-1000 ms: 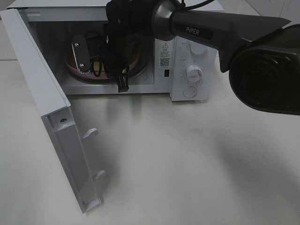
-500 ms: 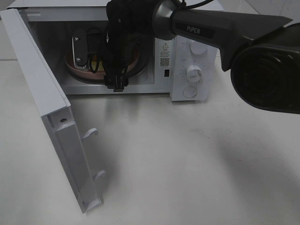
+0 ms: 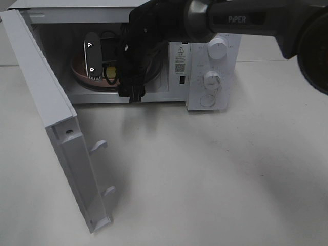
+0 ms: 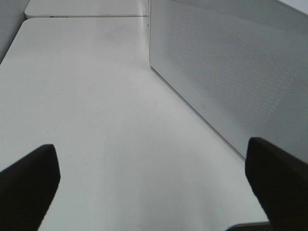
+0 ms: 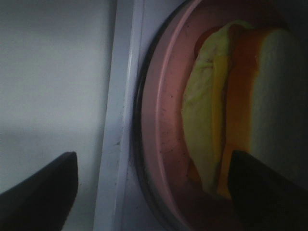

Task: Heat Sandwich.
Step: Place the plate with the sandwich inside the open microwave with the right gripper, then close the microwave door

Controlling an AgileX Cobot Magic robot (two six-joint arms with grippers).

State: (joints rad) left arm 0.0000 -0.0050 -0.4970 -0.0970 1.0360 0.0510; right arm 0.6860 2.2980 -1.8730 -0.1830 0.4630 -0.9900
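Observation:
The sandwich (image 5: 226, 110), white bread with yellow-green and orange filling, lies on a round pink plate (image 5: 163, 125) inside the open microwave (image 3: 211, 61). From the high view only a sliver of the sandwich (image 3: 110, 72) and the plate's rim (image 3: 78, 72) show behind the arm. My right gripper (image 3: 113, 86) is inside the cavity, open, its fingers on either side of the plate's rim with nothing clamped; the right wrist view shows the right gripper (image 5: 151, 192) spread wide over the plate's edge. My left gripper (image 4: 154, 187) is open over bare table, out of the high view.
The microwave door (image 3: 51, 113) stands swung out to the left, its latch hooks (image 3: 98, 146) pointing right. Two dials (image 3: 211, 79) are on the control panel. A perforated microwave wall (image 4: 231, 72) is beside the left gripper. White table (image 3: 215, 174) lies in front.
The right arm's forearm has lifted up and to the right, toward the camera. The right gripper has turned slightly inside the cavity. The left arm has not moved.

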